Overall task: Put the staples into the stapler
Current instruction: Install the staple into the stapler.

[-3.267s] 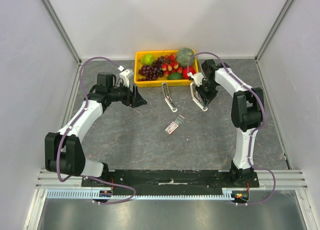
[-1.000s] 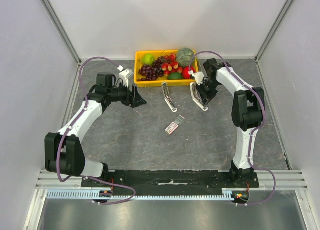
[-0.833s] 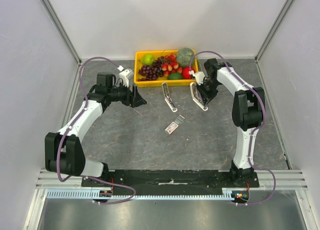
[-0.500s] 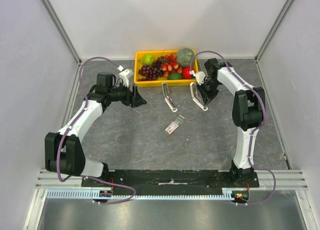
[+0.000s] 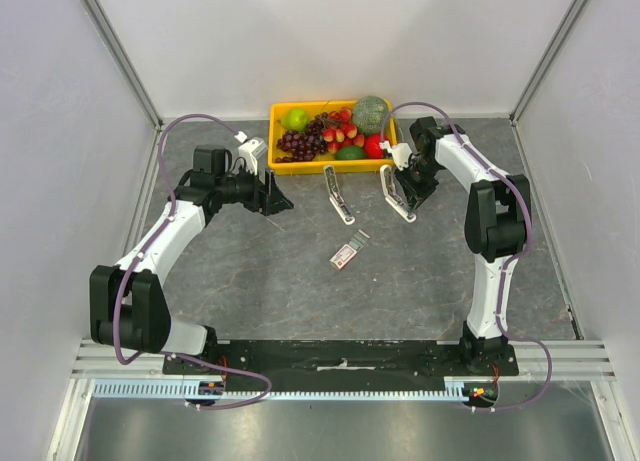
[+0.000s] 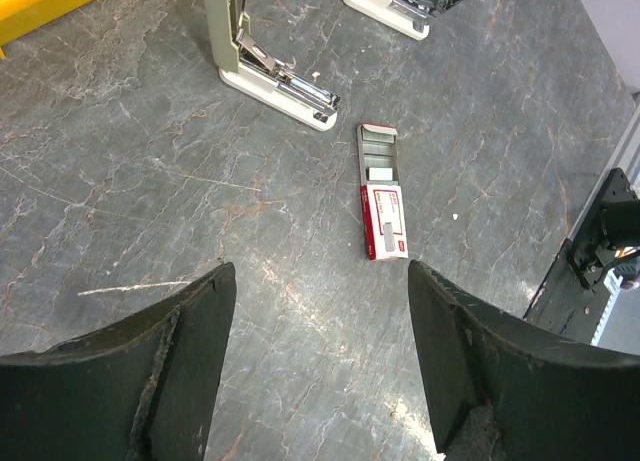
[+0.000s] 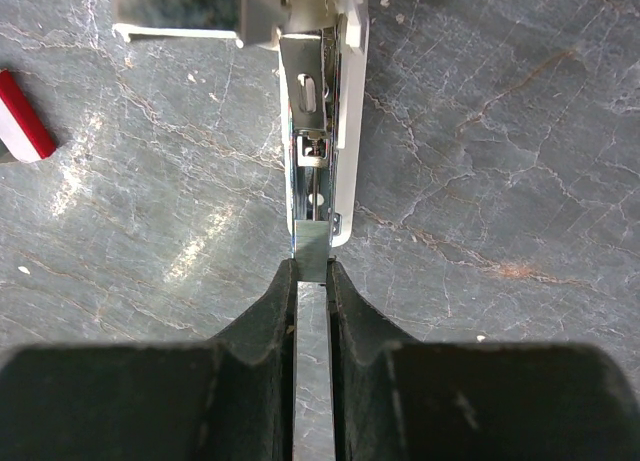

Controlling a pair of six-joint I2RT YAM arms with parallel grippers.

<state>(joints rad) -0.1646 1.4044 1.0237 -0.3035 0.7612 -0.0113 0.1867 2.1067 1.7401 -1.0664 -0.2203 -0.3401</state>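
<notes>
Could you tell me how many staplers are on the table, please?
2. The left stapler lies in front of the yellow tray; the right stapler lies beside it, at the right gripper, which pinches a silvery strip. None appears hidden.

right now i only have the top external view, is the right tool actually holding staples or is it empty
observer: holding. The right wrist view shows the right tool shut on a thin silvery strip of staples.
operator: is it lined up with the stapler
observer: yes. The strip's front end sits at the near end of the stapler, in line with its metal channel.
operator: any staples left in the box
observer: the left wrist view shows the staple box with its tray slid out and a pale strip lying in it.
</notes>
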